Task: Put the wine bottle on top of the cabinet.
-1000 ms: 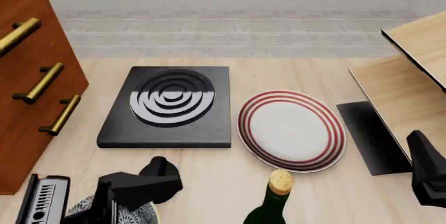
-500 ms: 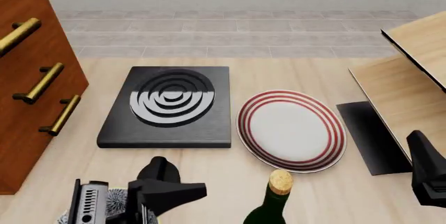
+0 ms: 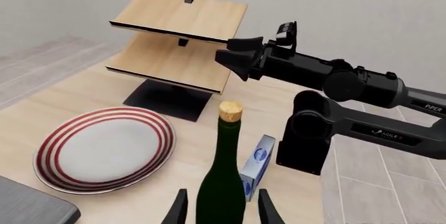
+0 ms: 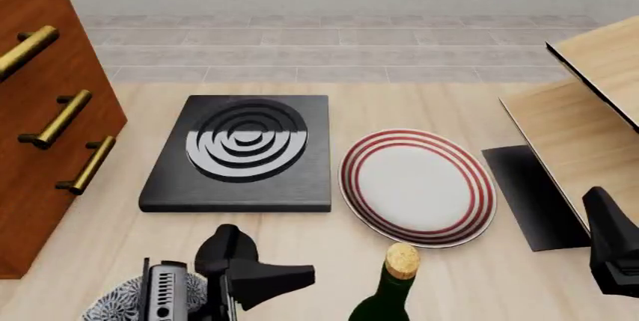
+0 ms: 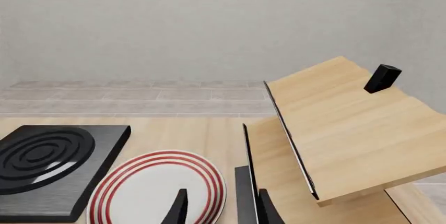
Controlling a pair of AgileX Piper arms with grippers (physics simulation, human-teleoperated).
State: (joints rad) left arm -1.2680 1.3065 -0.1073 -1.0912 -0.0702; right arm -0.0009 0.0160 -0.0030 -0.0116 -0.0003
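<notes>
Left wrist view: the dark green glass wine bottle (image 3: 221,182) with tan cork stands upright, its body between the two spread fingertips of the left gripper (image 3: 220,209); contact cannot be judged. Only this view shows a small blue-and-white carton (image 3: 256,168) just behind the bottle; the black right arm (image 3: 335,104) is beyond it. No label is discernible.

Front view: only the bottle's cork and neck (image 4: 394,283) show, at 6 o'clock, cut by the frame edge. The left gripper (image 4: 284,274) sits at 7 o'clock, pointing toward the bottle. The tall reddish-brown wooden cabinet (image 4: 40,119) with brass bar handles stands at 9 o'clock, partly cropped; its top is bare where visible. A black square slab with concentric rings (image 4: 242,153) lies centre, with a red-ringed white plate (image 4: 417,186) just beside it at 3 o'clock.

Right wrist view: the right gripper (image 5: 220,207) has its tips apart, holding nothing, over the plate and the pale light-wood shelf unit (image 5: 335,125).

Surface: light wood table (image 4: 420,104); grey tiled floor and plain grey wall beyond.

A patterned object (image 4: 115,304) under the left arm is mostly hidden.
</notes>
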